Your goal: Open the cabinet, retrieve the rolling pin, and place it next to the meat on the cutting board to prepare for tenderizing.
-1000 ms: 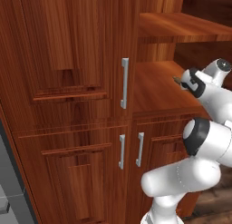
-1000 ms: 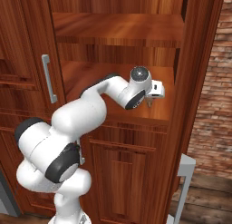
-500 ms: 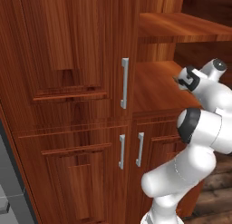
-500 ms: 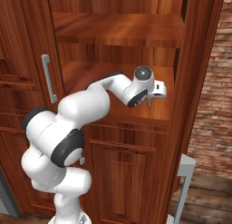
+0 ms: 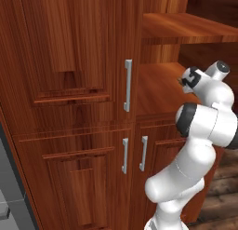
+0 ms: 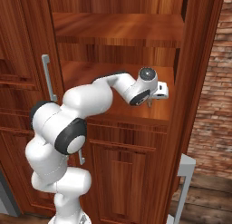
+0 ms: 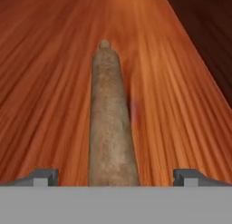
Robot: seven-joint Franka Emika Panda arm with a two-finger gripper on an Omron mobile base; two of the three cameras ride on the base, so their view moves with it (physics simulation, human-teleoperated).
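Slim light-brown wooden rolling pin [image 7: 111,123] lying flat on a plain reddish-brown wooden shelf [image 7: 45,82] inside the tall reddish-brown wood cabinet [image 5: 83,47]. In the hand view the pin runs lengthwise away from the camera, its near end at the bottom of the picture and its small rounded knob at the far end. The body of the pin sits between the two dark finger tips [image 7: 44,177], which rise well apart on either side of it; neither tip touches the wood, and the pin lies slightly left of the midline between them. The two-finger gripper [image 6: 156,97] therefore stands wide, with nothing held.

In the right base view the white arm bends from its base at lower left, rises through a dark elbow joint, and reaches rightward into the open compartment, the hand hanging just above the lower shelf [image 6: 113,78] near its right front corner, beside the cabinet's right side wall. In the left base view the hand [image 5: 190,80] shows at the shelf's front edge, right of the closed door's long vertical silver bar handle [image 5: 127,84].
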